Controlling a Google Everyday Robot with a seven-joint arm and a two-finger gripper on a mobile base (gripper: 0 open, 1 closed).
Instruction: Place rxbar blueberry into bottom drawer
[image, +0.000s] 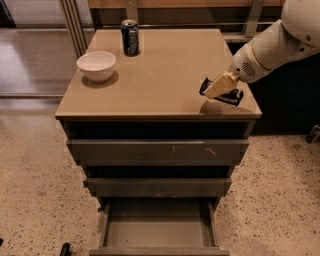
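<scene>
Camera view: at three o'clock the gripper (214, 90) is hanging over the counter (165, 75), its fingers clamping the snack bar (232, 96). At six o'clock the bottom drawer (159, 232) is standing open, showing its grey floor.

wht bowl (96, 64) 9 o'clock on cab top (170, 75) | blue can (130, 37), prob soda, 11 o'clock, upright | speckled flr (35, 190)

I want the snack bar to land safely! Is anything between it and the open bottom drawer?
The gripper holds the rxbar blueberry over the front right corner of the tabletop. That tabletop lies beneath it, so the bar must clear the front edge first. The bottom drawer is pulled open, with nothing visible inside.
</scene>
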